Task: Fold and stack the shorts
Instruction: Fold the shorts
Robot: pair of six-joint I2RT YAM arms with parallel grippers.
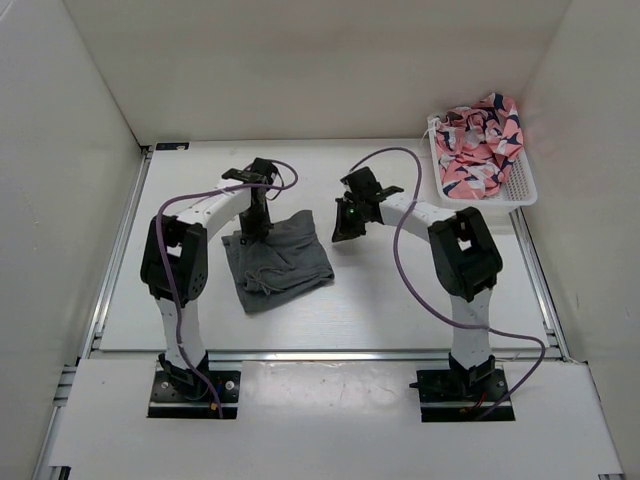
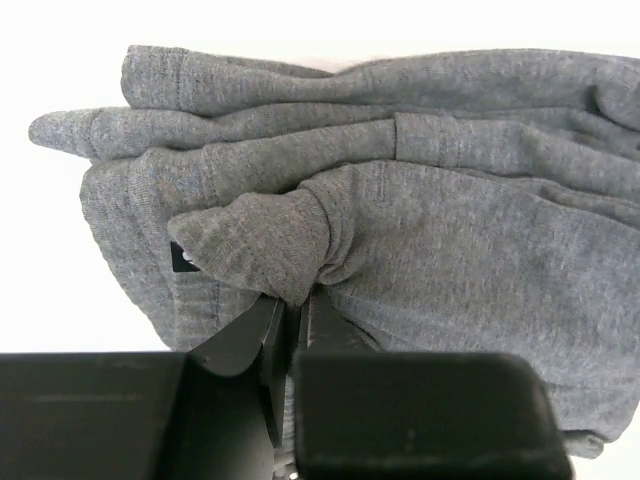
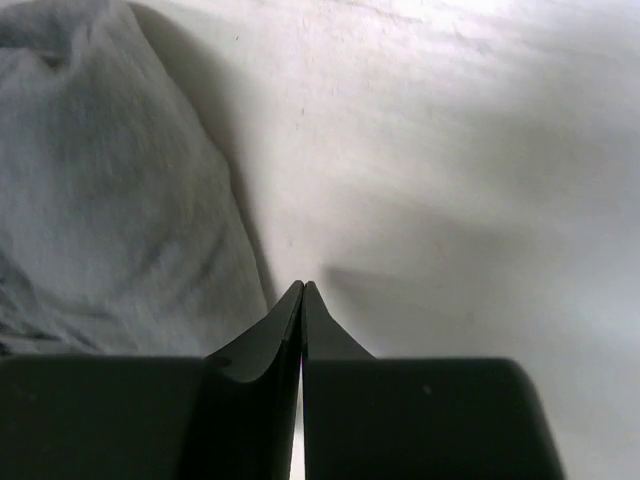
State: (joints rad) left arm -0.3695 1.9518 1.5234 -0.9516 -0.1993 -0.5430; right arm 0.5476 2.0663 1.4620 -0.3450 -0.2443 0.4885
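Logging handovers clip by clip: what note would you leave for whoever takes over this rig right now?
Left gripper: shut on a bunched fold of the shorts.
Right gripper: shut, empty, over bare table beside the shorts.
Shorts: mid-table, in rumpled layers. The basket at far right holds pink patterned cloth.
Done: apparently a first fold.
Left: finish folding, then stack.

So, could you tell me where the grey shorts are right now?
In the top view the shorts lie left of centre on the table, the left gripper pinching them near their far edge.
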